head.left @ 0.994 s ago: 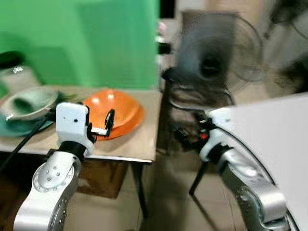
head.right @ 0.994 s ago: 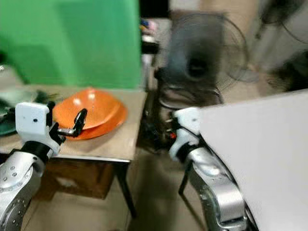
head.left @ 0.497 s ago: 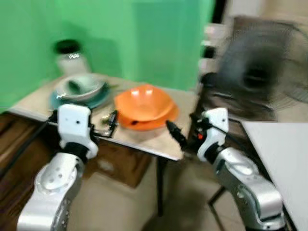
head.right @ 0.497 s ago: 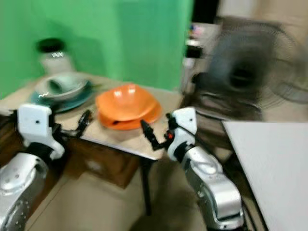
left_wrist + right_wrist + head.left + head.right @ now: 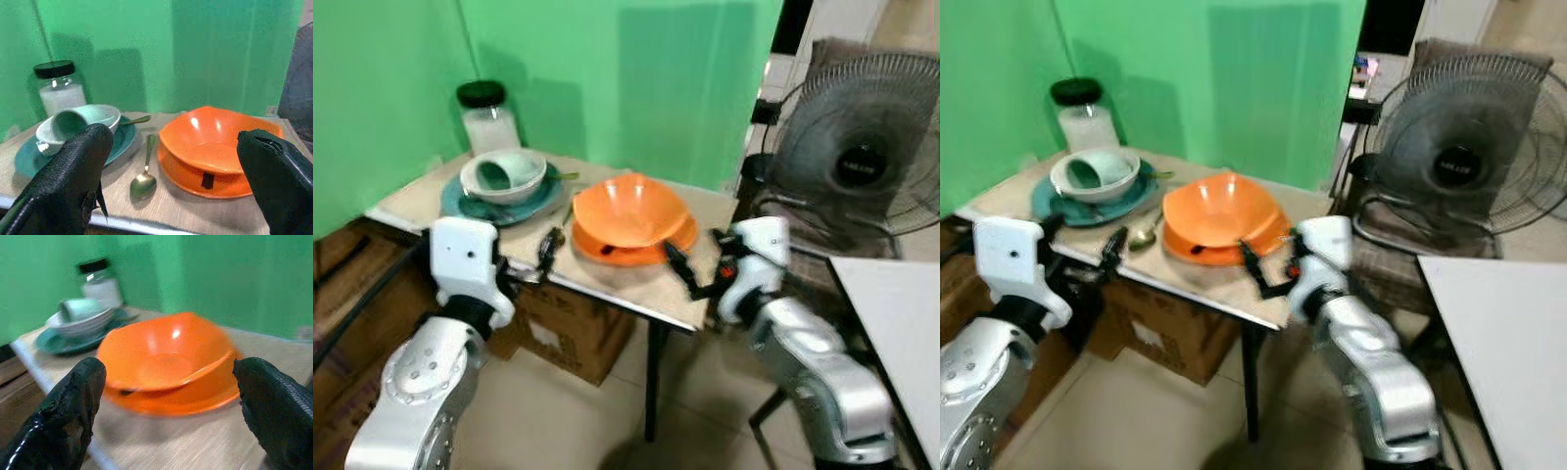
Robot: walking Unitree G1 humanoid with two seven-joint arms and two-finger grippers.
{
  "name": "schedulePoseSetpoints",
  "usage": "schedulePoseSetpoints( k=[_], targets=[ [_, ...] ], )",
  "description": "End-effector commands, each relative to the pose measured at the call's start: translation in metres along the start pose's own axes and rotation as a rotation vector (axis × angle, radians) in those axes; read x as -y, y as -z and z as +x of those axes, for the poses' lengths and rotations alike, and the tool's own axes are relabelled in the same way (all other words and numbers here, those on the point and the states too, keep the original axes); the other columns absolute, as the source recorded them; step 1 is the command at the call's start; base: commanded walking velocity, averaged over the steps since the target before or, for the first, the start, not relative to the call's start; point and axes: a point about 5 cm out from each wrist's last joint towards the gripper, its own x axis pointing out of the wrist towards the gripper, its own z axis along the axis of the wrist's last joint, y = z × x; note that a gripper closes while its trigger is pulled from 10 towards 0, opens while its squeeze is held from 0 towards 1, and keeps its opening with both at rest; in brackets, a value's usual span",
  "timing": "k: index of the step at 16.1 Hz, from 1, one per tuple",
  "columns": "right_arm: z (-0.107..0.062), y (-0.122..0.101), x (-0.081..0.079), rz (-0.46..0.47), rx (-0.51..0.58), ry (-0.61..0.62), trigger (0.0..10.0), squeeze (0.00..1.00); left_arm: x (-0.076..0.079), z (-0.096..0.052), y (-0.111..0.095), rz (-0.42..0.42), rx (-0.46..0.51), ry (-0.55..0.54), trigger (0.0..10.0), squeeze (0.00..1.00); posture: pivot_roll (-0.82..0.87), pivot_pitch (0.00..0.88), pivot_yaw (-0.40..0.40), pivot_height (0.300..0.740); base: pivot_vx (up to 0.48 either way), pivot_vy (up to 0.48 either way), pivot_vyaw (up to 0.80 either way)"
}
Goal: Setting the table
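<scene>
On the small wooden table (image 5: 636, 294) an orange bowl (image 5: 628, 209) rests in an orange plate (image 5: 607, 250). To its left a teal plate (image 5: 460, 204) carries a white bowl (image 5: 504, 176) with a teal cup (image 5: 68, 125) lying in it. A gold spoon (image 5: 143, 178) lies between the two plates. A black-lidded jar (image 5: 489, 117) stands behind them. My left gripper (image 5: 540, 262) hovers open at the table's front edge, facing the spoon. My right gripper (image 5: 685, 277) is open just right of the orange plate, holding nothing.
A cardboard box (image 5: 573, 328) sits under the table. A large standing fan (image 5: 862, 157) is at the right, with a white tabletop (image 5: 901, 313) in front of it. A green wall backs the table. A second spoon handle (image 5: 134, 120) pokes out behind the white bowl.
The camera has swung left and steadied, bringing the whole table and the teal plate into view. My right gripper is now beside the orange plate.
</scene>
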Motion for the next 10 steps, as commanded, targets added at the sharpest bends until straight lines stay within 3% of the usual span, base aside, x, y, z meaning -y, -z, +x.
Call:
schedulePoseSetpoints(
  k=[1,3,5,10],
  targets=[
    [0.004,-0.0016,-0.0032,-0.005,0.012,-0.007,10.0,1.0,-0.0024,0.0001,-0.0025,0.008,0.012,0.0,10.0,0.0,-0.04,0.0,0.015,0.74,0.349,0.0,0.0],
    [0.0047,-0.0031,-0.0031,-0.034,0.017,-0.01,10.0,1.0,-0.0026,0.0005,-0.0027,0.008,0.014,0.006,10.0,0.0,-0.04,0.0,0.016,0.74,0.356,0.0,0.0],
    [0.0062,-0.0044,-0.0018,-0.035,0.026,0.014,10.0,1.0,-0.0031,0.0012,-0.003,0.009,0.014,0.01,10.0,0.0,-0.04,0.0,0.017,0.74,0.36,0.0,0.8],
    [0.0089,-0.009,0.005,0.003,0.037,0.065,10.0,1.0,-0.0026,0.0016,-0.0039,0.028,0.012,0.044,10.0,0.0,-0.03,0.0,0.023,0.74,0.277,0.0,0.0]
  ],
)
